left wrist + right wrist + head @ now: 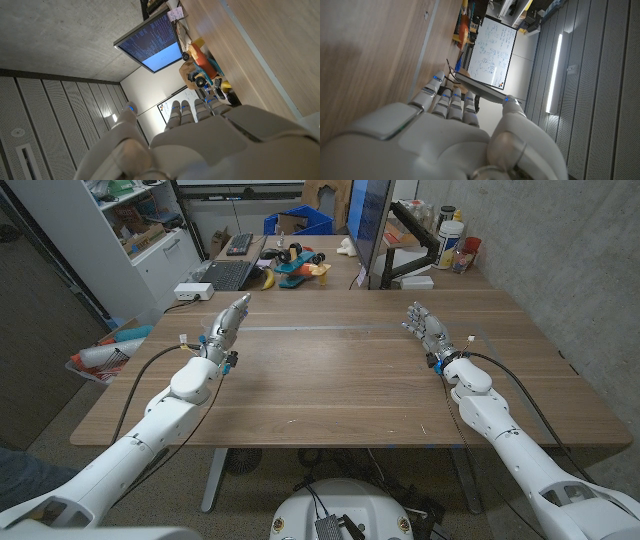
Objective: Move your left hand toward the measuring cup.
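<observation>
From the head we look down over the wooden surface (330, 380); each wrist camera sits close behind its robot hand, turned over; all share the surface's far edge.

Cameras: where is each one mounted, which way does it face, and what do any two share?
Head view: on the robot's head, looking down over the wooden table; left hand and right hand both show.
Left wrist view: along the left hand's back, toward the monitor.
Right wrist view: along the right hand's back, toward a whiteboard.
Shared: head and left wrist views both show the monitor.
</observation>
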